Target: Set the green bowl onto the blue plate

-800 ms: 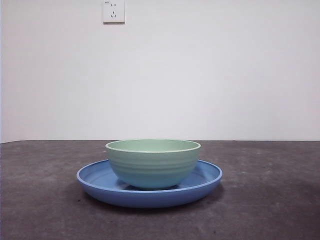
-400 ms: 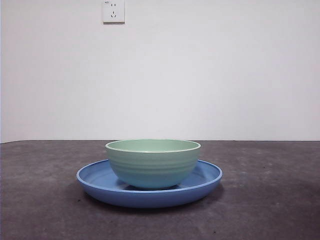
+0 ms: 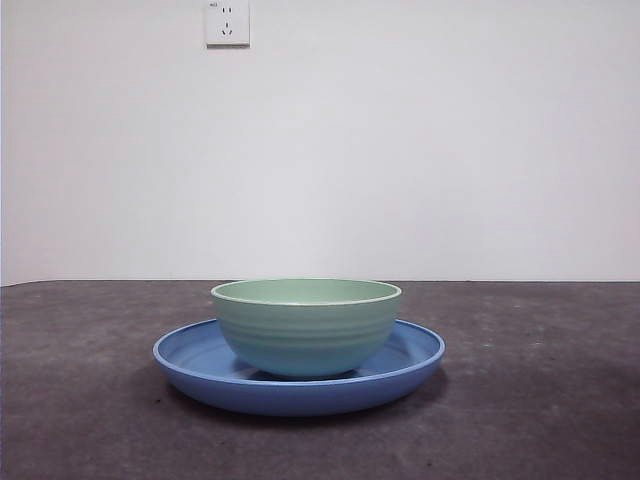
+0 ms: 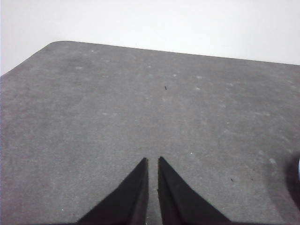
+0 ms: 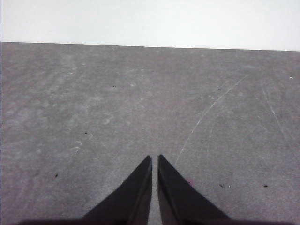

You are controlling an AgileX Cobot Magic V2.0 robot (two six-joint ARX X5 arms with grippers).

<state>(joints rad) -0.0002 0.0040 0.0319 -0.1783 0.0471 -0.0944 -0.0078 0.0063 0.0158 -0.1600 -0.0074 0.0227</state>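
In the front view the green bowl [image 3: 305, 326] stands upright in the middle of the blue plate [image 3: 190, 362], on the dark table. No arm shows in that view. My left gripper [image 4: 152, 161] is shut over bare grey tabletop, holding nothing. A sliver of the blue plate [image 4: 298, 168] peeks in at the edge of the left wrist view. Above bare, scratched tabletop my right gripper [image 5: 154, 158] is shut too, and neither bowl nor plate shows in its view.
A white wall with a power socket [image 3: 227, 22] rises behind the table. The table's rounded corner [image 4: 54, 45] shows in the left wrist view.
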